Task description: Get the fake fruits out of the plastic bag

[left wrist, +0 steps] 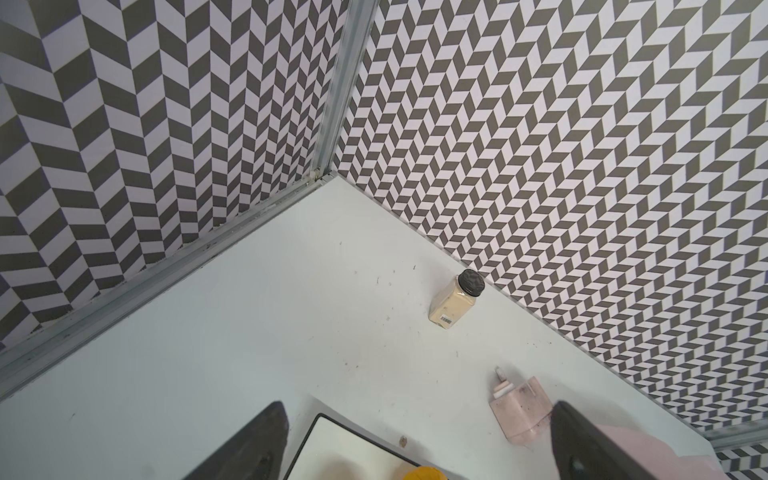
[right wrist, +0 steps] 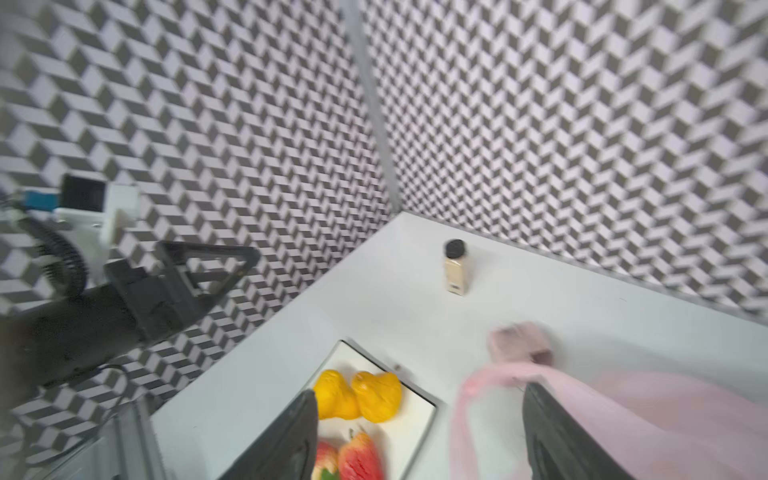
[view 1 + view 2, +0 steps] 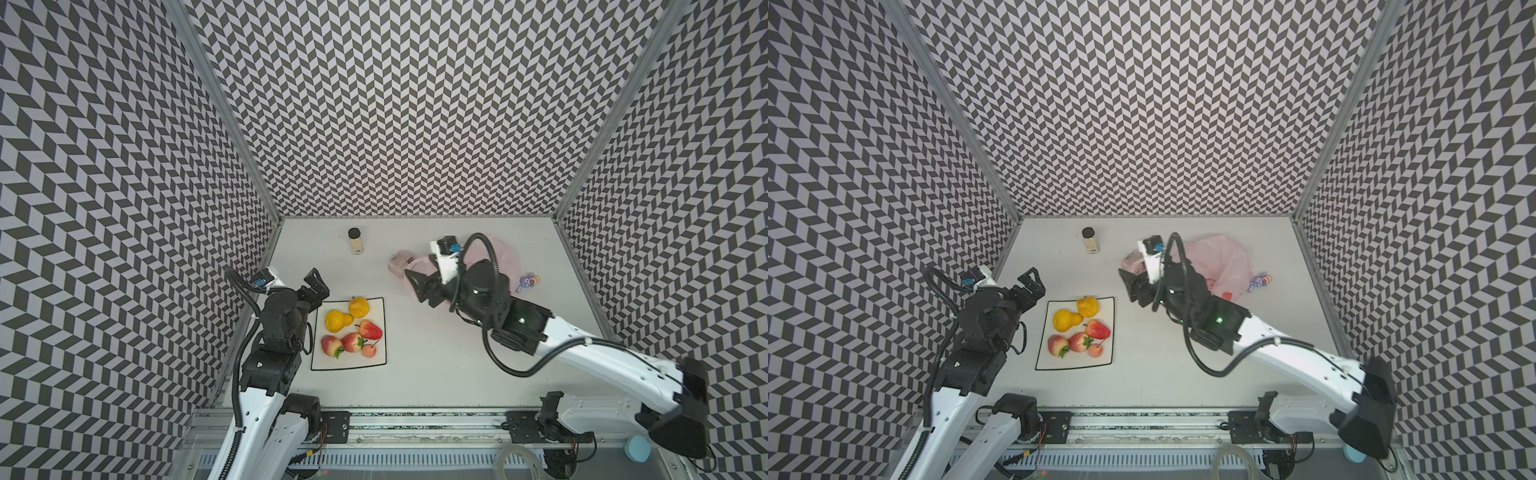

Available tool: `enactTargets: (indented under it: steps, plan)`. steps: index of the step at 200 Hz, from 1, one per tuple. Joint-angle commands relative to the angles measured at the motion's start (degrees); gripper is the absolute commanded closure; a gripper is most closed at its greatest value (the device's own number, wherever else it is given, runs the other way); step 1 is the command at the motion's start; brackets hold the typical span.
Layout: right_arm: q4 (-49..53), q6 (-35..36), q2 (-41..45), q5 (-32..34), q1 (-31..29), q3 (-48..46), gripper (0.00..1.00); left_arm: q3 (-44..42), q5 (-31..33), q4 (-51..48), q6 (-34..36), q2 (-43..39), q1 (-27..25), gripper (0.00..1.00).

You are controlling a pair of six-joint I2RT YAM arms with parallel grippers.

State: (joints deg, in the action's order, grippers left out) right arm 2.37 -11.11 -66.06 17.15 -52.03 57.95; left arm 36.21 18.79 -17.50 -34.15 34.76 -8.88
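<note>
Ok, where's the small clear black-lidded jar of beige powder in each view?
Both top views: the small clear jar of beige powder with a black lid stands near the back wall, beyond the white black-rimmed square plate.
Left wrist: jar by the wall's foot, past the plate's corner.
Right wrist: jar blurred, past the plate, near the wall.
Shared landmark: the plate.

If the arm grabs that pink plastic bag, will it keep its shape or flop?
Likely floppy: the plastic bag looks thin, crinkled and translucent, lying slumped. Probably very light, so a push would bunch or slide it.
</note>
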Motion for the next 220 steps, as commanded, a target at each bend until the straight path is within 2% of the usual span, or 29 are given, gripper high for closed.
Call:
enactTargets:
  steps: [1,17,44,68,81,102,125,150,171,181,191,214,220]
  plan:
    - [2.6,-5.3,6.7,10.1,9.8,-8.7,0.29,-2.8,4.4,9.1,2.6,1.0,0.3,0.02]
    - [1.9,-6.1,12.3,12.5,18.4,-15.0,0.28,-4.8,5.7,13.2,4.6,2.1,0.4,0.02]
    - [-6.4,-5.0,17.9,16.9,29.2,-25.5,0.22,-8.1,8.8,20.8,10.0,4.2,0.5,0.00]
    - [-15.7,-6.3,17.2,19.3,36.6,-33.6,0.16,-13.0,11.0,30.4,16.8,5.7,0.9,0.00]
    - [-25.1,-4.3,15.0,18.1,39.4,-39.0,0.15,-16.9,10.7,37.9,21.0,6.6,1.2,0.00]
    - [-45.1,1.5,8.6,12.6,41.5,-47.7,0.14,-23.1,8.8,50.3,25.5,8.8,1.8,0.00]
    - [-50.9,4.8,0.2,6.5,42.0,-46.4,0.11,-26.9,3.8,58.7,27.9,13.0,3.2,0.00]
    - [-72.0,7.1,-8.9,3.6,42.8,-50.3,0.10,-30.3,-0.4,68.1,28.3,19.1,4.1,0.00]
    - [-74.1,12.0,-12.0,1.7,43.4,-48.6,0.09,-31.9,-2.1,76.2,28.9,24.7,4.4,0.00]
    - [-73.3,11.9,-12.2,-0.7,44.6,-48.7,0.08,-32.2,-2.8,79.9,29.5,27.7,4.6,0.00]
    - [-79.0,10.6,-14.9,-2.7,46.6,-50.3,0.08,-32.2,-3.7,83.2,30.3,30.9,4.8,0.00]
    - [-94.7,8.6,-25.1,-2.2,48.7,-52.3,0.05,-31.7,-5.7,91.4,32.3,38.4,5.2,0.00]
    - [-92.8,8.9,-24.8,-2.8,48.7,-51.5,0.04,-31.3,-6.6,92.8,32.7,39.6,5.3,0.00]
